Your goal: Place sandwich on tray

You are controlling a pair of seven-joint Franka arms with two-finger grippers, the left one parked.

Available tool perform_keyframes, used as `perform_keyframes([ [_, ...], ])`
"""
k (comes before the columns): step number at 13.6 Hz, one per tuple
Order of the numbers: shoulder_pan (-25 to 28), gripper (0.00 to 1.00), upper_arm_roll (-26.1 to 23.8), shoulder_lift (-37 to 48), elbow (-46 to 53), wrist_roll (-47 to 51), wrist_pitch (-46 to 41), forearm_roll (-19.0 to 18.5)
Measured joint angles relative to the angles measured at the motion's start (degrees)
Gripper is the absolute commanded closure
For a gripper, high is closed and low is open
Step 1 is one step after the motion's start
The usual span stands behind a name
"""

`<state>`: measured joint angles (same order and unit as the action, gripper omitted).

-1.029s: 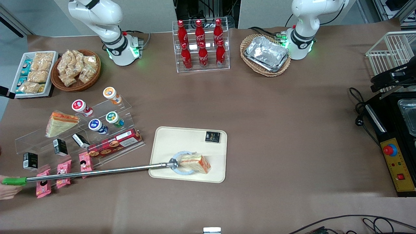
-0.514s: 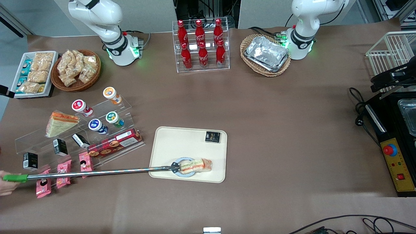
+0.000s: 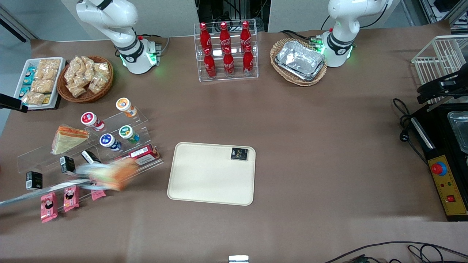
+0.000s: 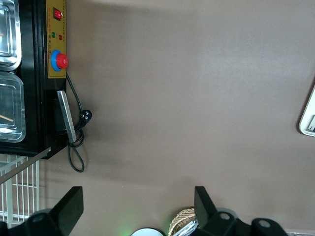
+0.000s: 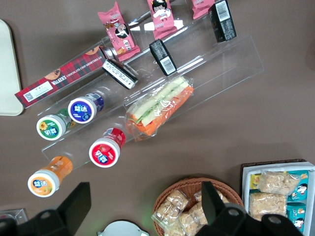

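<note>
The cream tray [image 3: 204, 179] lies on the brown table with only a small black packet [image 3: 239, 153] on it. A wrapped sandwich [image 3: 112, 174] shows as a blur off the tray, at the tip of a metal reacher stick [image 3: 36, 193], over the acrylic shelf's front edge. A second wrapped sandwich [image 3: 67, 138] [image 5: 157, 105] rests on the acrylic shelf [image 5: 231, 64]. My gripper [image 5: 145, 211] hangs high above the table, over the ground between the shelf and the arm's base. It is open, with nothing between its fingers. The tray's edge [image 5: 7, 69] is in the wrist view too.
The shelf holds yoghurt cups [image 3: 109, 141], small black cartons [image 3: 67, 165], a tartan biscuit box [image 5: 59, 78] and pink packets [image 3: 48, 206]. A wicker snack basket [image 3: 86, 78] and white snack tray [image 3: 36, 82] sit near the arm's base. Cola bottles [image 3: 225, 51] and foil trays [image 3: 299, 60] stand farther back.
The reacher stick has dragged the sandwich off the tray toward the working arm's end of the table. The tray now holds only the black packet.
</note>
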<state>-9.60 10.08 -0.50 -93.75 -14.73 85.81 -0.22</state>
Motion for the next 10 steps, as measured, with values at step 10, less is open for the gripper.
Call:
perform_keyframes([
  [10,0.5,0.0,-4.3,3.9,1.2,0.0,-1.2,0.0],
])
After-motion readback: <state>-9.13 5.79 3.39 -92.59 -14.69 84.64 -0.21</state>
